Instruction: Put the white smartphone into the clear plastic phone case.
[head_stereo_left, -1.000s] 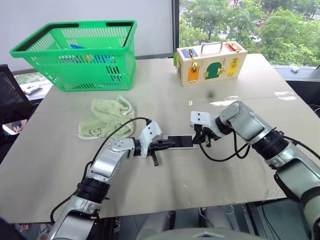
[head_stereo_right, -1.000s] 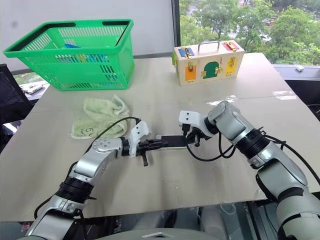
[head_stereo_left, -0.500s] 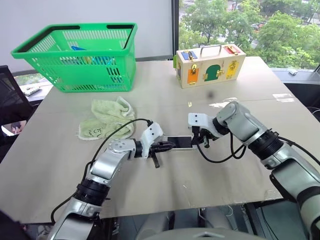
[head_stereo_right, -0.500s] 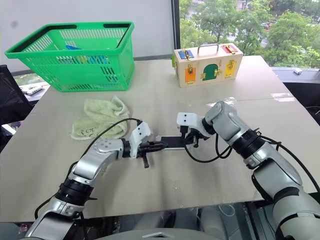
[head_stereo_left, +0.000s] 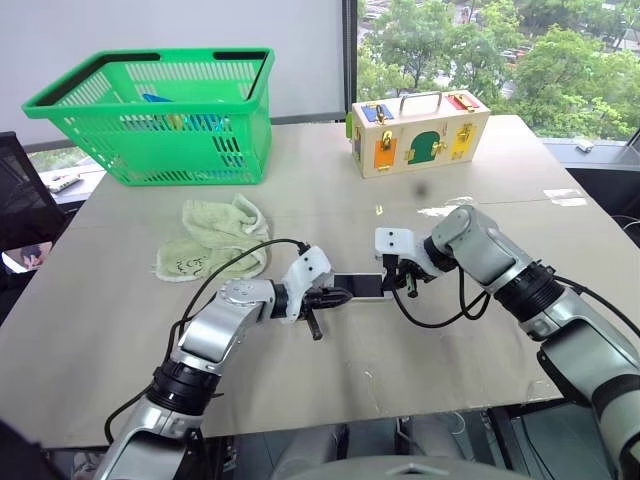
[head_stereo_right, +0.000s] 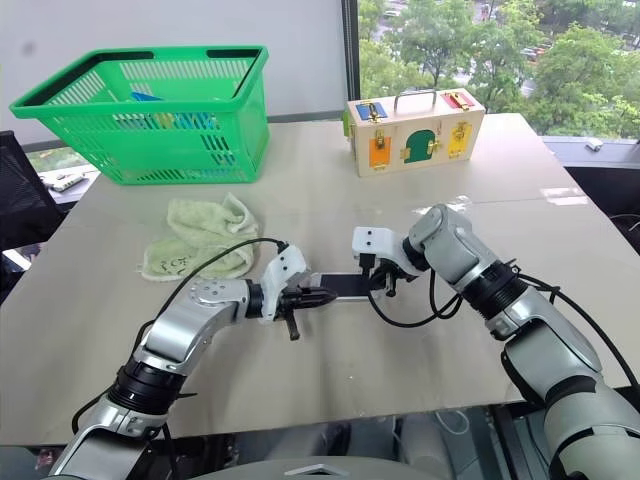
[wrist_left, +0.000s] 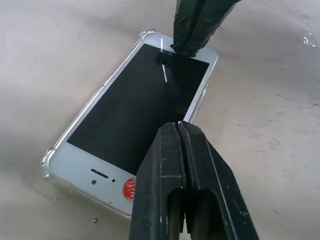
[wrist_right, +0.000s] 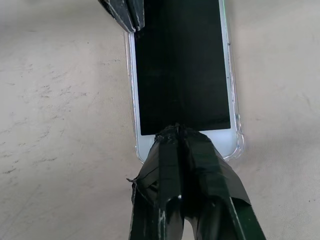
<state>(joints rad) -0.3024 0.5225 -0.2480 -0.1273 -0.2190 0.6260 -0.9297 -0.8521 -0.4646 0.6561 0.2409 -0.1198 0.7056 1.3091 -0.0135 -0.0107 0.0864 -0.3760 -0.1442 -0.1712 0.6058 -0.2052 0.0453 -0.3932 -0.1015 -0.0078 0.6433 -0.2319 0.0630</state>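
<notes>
- Head views: the small flat white smartphone with its black screen (head_stereo_left: 361, 284) lies on the beige table (head_stereo_left: 440, 350), between my left gripper (head_stereo_left: 333, 296) and my right gripper (head_stereo_left: 398, 278), both with fingers pressed together and holding nothing.
- Left wrist view: the clear plastic phone case (wrist_left: 48, 159) rims the phone, bumpers showing at the corners; my closed tips hover above the screen's near edge.
- Right wrist view: my shut fingertips (wrist_right: 175, 145) sit at the white bezel end. Risk, as I judge it: uneven pressing could tip one corner out or slide phone and case across the table.
</notes>
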